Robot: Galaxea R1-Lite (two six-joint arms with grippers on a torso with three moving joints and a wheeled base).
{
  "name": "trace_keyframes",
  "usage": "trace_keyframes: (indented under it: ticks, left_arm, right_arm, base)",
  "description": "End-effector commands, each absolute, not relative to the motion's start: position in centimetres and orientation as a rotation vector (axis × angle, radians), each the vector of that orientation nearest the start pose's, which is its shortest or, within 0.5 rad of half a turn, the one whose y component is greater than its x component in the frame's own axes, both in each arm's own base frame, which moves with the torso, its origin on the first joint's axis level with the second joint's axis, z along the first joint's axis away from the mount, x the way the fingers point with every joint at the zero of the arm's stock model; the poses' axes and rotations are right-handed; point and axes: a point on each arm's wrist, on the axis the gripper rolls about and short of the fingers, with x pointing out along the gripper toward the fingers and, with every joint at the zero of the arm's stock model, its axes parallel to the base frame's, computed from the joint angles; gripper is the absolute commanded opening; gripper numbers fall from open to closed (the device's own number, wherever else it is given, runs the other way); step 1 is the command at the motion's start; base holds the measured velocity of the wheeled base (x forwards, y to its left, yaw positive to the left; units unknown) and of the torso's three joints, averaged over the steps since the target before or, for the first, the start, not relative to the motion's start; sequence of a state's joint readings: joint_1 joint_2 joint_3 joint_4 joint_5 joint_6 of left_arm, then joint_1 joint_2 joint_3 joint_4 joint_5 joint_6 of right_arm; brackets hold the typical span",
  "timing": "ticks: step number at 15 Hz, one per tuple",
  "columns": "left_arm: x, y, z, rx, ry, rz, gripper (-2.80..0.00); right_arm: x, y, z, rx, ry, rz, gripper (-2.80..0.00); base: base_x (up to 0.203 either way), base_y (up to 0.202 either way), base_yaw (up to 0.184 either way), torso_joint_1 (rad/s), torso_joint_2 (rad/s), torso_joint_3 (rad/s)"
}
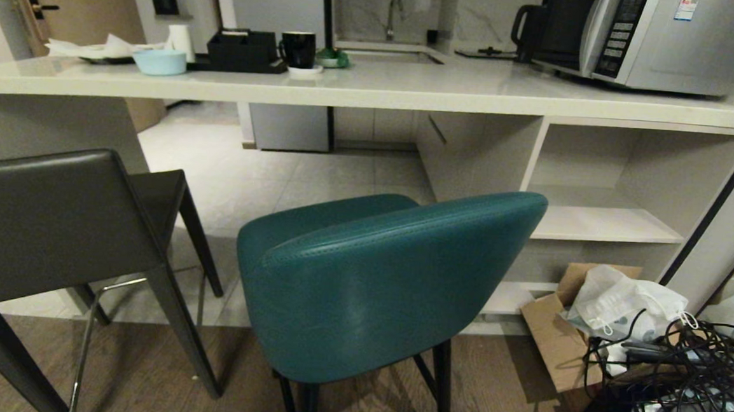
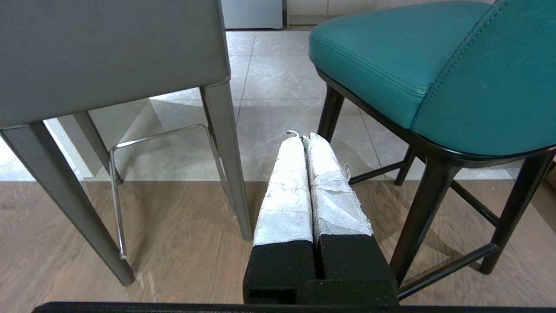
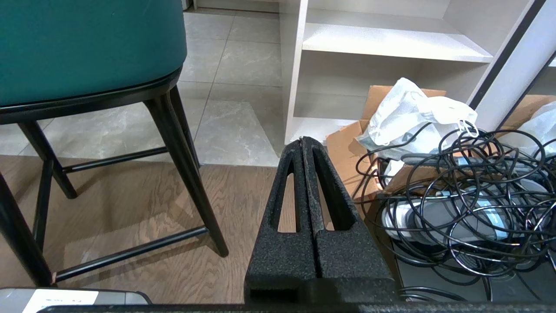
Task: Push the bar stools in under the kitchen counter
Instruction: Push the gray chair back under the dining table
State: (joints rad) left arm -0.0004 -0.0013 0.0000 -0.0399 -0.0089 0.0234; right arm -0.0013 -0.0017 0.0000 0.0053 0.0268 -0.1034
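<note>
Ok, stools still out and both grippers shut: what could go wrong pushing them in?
1. The tangled cables and cardboard box right of the teal stool could snag the base.
2. The grey stool stands angled and might twist or catch the counter side panel.

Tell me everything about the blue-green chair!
The teal bar stool has a curved shell back and a padded seat, both in smooth leather-like cover with stitched seams. Thin black legs joined by black crossbars hold it up. It stands upright on the wood floor, its seat facing the kitchen counter, not yet pushed under. The dark grey stool stands beside it, apart. Nothing touches it; both grippers are off it.
</note>
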Motion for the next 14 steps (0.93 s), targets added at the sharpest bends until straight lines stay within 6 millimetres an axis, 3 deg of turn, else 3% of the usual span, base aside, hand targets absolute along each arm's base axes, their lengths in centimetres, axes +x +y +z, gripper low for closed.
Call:
trace_keyframes:
  ticks: [1, 14]
  left_arm:
    - [-2.15, -0.02, 7.49, 0.025, -0.022, -0.009, -2.8]
    - [-2.15, 0.0, 7.46, 0.008, -0.023, -0.008, -2.8]
  right_arm:
    - [-2.29, 0.07, 7.48, -0.103, 0.003, 0.026, -2.8]
    - [-2.29, 0.07, 7.48, -0.112, 0.003, 0.028, -2.8]
  base:
    - [0.0, 0.0, 0.0, 0.0, 0.0, 0.0]
    - [0.0, 0.0, 0.0, 0.0, 0.0, 0.0]
